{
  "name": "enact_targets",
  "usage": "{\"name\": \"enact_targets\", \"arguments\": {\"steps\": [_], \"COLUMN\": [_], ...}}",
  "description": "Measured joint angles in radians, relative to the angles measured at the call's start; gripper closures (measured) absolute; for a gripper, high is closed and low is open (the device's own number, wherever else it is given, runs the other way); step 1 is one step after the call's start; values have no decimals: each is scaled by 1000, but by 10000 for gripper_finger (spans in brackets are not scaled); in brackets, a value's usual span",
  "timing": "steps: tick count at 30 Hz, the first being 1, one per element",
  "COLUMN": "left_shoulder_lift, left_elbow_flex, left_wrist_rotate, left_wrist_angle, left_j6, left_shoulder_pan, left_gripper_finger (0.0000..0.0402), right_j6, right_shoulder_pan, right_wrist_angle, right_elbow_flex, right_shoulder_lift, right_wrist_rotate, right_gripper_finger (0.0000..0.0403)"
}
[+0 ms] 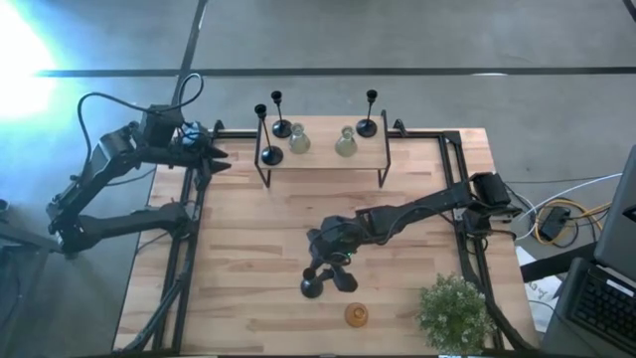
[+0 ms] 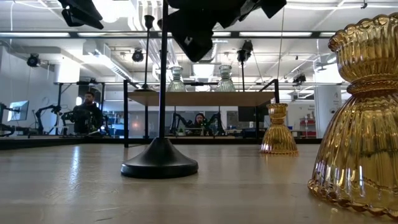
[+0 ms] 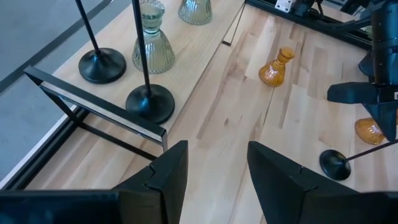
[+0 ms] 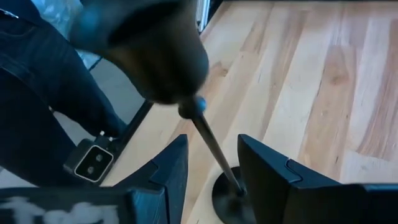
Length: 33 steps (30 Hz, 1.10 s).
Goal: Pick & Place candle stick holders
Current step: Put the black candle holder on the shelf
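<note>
Matte black candle stick holder [image 2: 160,155], round base, thin stem upright, right gripper [image 4: 208,168] fingers parted astride stem, left gripper [image 3: 217,165] open, idle.

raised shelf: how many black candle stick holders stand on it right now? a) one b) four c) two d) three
d: the high view shows three black holders on the raised shelf, at and; the fourth stands on the table.
</note>
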Motion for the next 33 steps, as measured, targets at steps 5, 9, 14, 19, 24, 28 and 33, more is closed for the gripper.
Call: {"name": "enact_targets", "arguments": {"steps": [5,9,14,19,24,28,33], "left_shoulder_lift": [0,0,0,0,0,0,0], "left_elbow_flex": [0,0,0,0,0,0,0], "left_wrist_rotate": [0,0,0,0,0,0,-23], "left_wrist_angle": [-7,-8,-8,-8,-8,-10,-17], "left_j6": [1,1,1,1,-1,-4,-5], "left_shoulder_pan": [0,0,0,0,0,0,0], "left_gripper_finger": [232,232,232,232,232,232,232], "right_j6": [-2,-7,-10,-16,-22,-26,-47], "right_shoulder_pan": [1,3,7,9,8,10,8], "right_wrist_angle": [3,11,26,27,35,38,-13], "right_elbow_flex": [6,12,9,9,9,9,9], "right_shoulder_lift": [0,0,0,0,0,-1,-24], "right_wrist_rotate": [2,3,6,9,14,46,85], "right_gripper_finger": [283,300,322,352,388,392,393]}}
